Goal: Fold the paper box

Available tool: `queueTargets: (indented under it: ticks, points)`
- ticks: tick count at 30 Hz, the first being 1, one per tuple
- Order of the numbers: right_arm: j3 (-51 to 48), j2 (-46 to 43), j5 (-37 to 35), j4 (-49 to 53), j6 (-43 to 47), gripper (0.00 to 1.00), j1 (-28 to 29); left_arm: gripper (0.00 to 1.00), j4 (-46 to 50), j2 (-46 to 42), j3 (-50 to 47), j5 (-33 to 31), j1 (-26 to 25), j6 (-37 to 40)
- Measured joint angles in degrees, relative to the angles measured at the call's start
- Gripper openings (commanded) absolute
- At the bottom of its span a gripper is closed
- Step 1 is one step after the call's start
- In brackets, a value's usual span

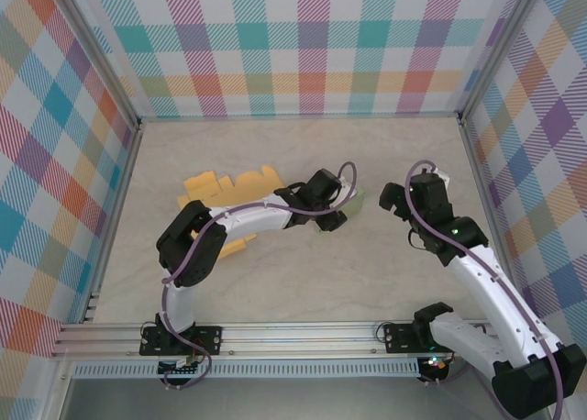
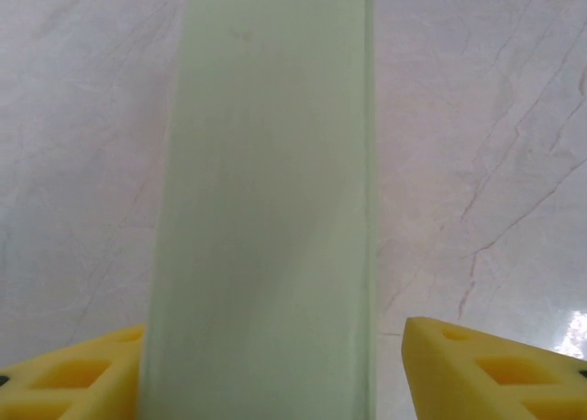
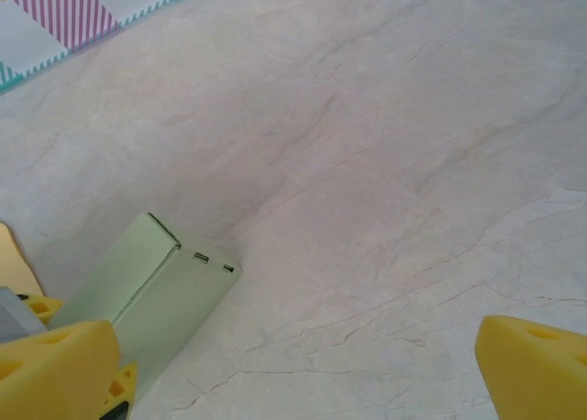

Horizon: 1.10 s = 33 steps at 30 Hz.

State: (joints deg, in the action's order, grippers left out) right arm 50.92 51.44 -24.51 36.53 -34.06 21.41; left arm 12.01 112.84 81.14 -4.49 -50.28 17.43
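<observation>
Left hand [image 1: 341, 214] is out over the middle of the tabletop [image 3: 413, 163], its yellow fingers [image 2: 459, 365] straddling the long pale green box [image 2: 266, 191]. One finger sits against the box's side and the other stands off with a sliver of marble showing, so the jaws are not closed on it. Right hand [image 3: 298, 333] hangs just beside it, spread wide and holding nothing, while the flat yellow box blank [image 1: 220, 183] lies partly under the left arm.
</observation>
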Motion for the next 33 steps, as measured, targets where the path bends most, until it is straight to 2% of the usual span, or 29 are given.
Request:
queueTargets:
  ticks: [5, 15, 22, 25, 30, 33]
  points:
    - [-0.9, -2.9, -0.2, 0.0, 0.0, 1.00, 0.0, 0.51, -0.6, 0.9, 0.5, -6.5, -0.7, 5.2]
    - [-4.7, -11.2, -0.2, -1.8, -1.5, 1.00, 0.0, 0.48, -12.9, 8.9, 1.8, -22.1, -1.0, 24.5]
    - [-5.8, -17.1, -0.2, -3.8, -1.5, 1.00, 0.0, 0.50, -19.2, 17.9, 11.6, -22.6, -0.8, 34.0]
    - [-6.5, -18.9, -0.2, -4.4, -1.3, 1.00, 0.0, 0.57, -20.1, 21.3, 15.7, -21.3, -0.8, 37.0]
    - [-7.5, -20.5, -0.9, -4.3, -1.1, 1.00, 0.0, 0.97, -20.2, 23.9, 18.9, -18.8, -0.8, 39.7]
    - [-7.5, -20.7, -1.4, -4.3, -1.2, 1.00, 0.0, 1.00, -20.1, 23.9, 19.9, -18.2, -0.7, 39.7]
